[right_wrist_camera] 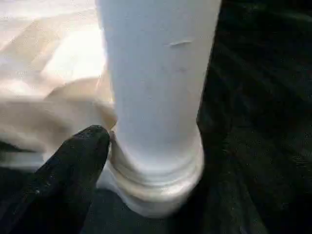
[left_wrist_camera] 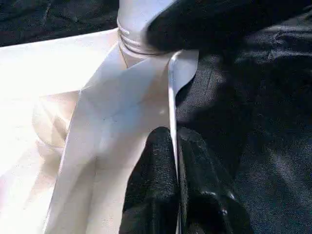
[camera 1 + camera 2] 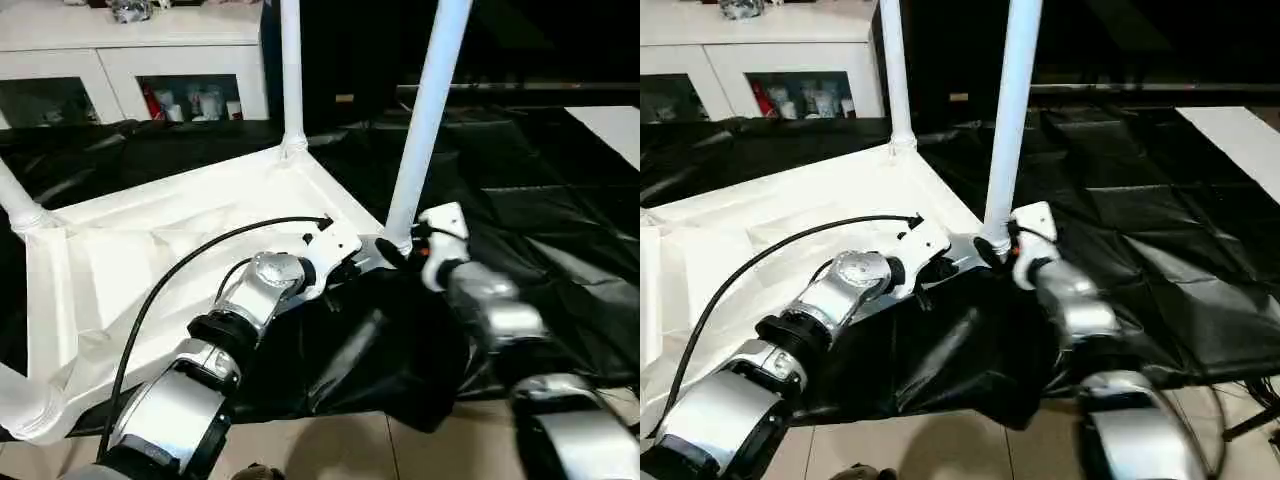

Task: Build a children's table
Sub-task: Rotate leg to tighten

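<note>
The white plastic rectangular tabletop (image 3: 200, 230) lies upside down, ribbed underside up, on the black-draped desk (image 3: 560, 200), reaching from the desk's left part to about its middle and near the front edge.

Legs seated so far, as far as I can see: four. The long white tapered tube leg (image 3: 428, 120) at the corner nearest my right arm stands upright in its round socket; its collar looks fully down against the socket rim in the right wrist view, with threads or ribs just showing. A second white tube leg (image 3: 291, 70) stands upright at the far corner. A third leg (image 3: 18, 205) rises at the far-left corner, and a fourth leg (image 3: 25, 405) shows at the near-left corner; both are cut off by the frame edge, so I cannot confirm how well they are seated.

My left fingers (image 2: 178, 190) are clenched on the thin upright edge wall of the tabletop, just beside the near-right socket, steadying it. My right fingers (image 1: 73, 170) are spread wide and released: one black finger rests beside the base of the near-right leg, touching or nearly touching its collar, not clamping it.

Judgement: the leg fitting appears essentially done. Remaining: check the two left legs for seating, let go of the edge, then turn the table onto its feet.
</note>
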